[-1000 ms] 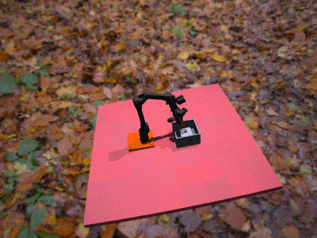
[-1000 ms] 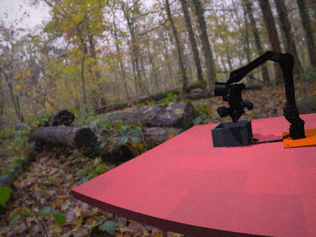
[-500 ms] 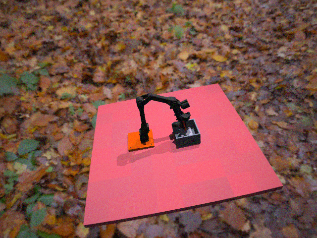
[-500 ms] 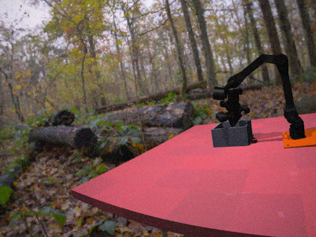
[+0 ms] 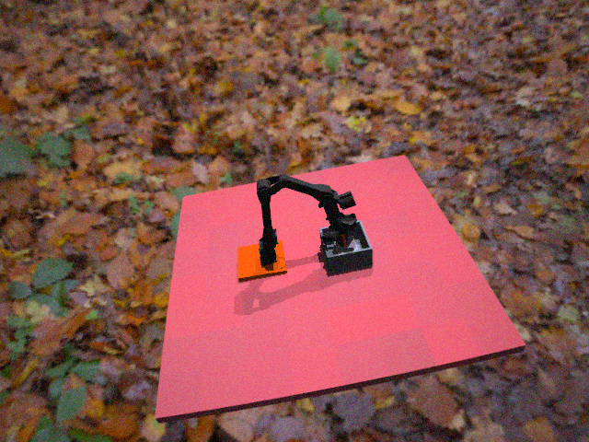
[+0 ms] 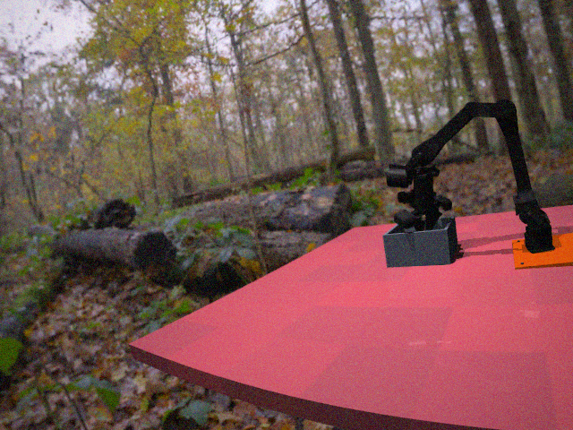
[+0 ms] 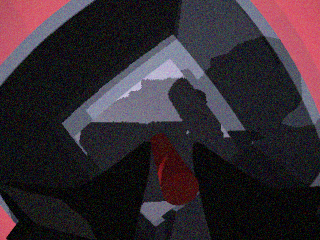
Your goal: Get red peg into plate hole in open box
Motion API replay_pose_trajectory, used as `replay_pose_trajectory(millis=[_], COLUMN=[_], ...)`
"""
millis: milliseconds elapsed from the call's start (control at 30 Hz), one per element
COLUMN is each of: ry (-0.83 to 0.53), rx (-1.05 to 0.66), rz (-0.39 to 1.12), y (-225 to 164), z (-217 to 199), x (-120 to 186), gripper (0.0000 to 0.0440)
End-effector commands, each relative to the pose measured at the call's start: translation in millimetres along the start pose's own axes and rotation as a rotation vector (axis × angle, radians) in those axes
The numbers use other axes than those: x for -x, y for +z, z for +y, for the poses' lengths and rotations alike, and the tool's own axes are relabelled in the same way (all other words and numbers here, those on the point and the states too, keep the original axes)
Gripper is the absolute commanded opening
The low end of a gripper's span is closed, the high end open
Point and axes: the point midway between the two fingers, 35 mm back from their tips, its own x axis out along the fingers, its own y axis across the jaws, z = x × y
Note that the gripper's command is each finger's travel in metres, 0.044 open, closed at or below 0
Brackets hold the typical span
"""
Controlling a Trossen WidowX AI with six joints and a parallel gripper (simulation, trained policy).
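The open grey box [image 5: 351, 262] [image 6: 416, 251] [image 7: 275, 36] stands on the table. My gripper [image 5: 343, 237] [image 7: 171, 148] reaches down into it, its fingers parted around the red peg [image 5: 343, 240] [image 7: 179, 185]. In the wrist view a gap shows between the peg and the left finger, and the right finger is close beside it. The peg's near end stands between the fingers and its far end points down into the box. The pale plate [image 7: 135, 107] at the bottom is partly in shadow. The hole and the peg's lower tip are hidden, so how deep the peg sits cannot be told.
The box walls surround the fingers closely. The arm's base stands on an orange plate [image 5: 248, 262] [image 6: 532, 260] beside the box. The pink table [image 5: 266, 361] [image 6: 323, 296] bears both, with leaf-covered ground beyond its edges.
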Motion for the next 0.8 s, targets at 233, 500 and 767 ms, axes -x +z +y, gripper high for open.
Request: replay_pose_trajectory(millis=[233,500,767], ry=[0.035,0.047,0.039], rx=[0.045,0.044,0.026], rz=[0.012,0.048,0.104], y=[25.8,47.9,66.4], z=[13.4,27.6,41.4], x=[12.9,26.8,41.5], gripper=[0.0164,0.0179,0.0188])
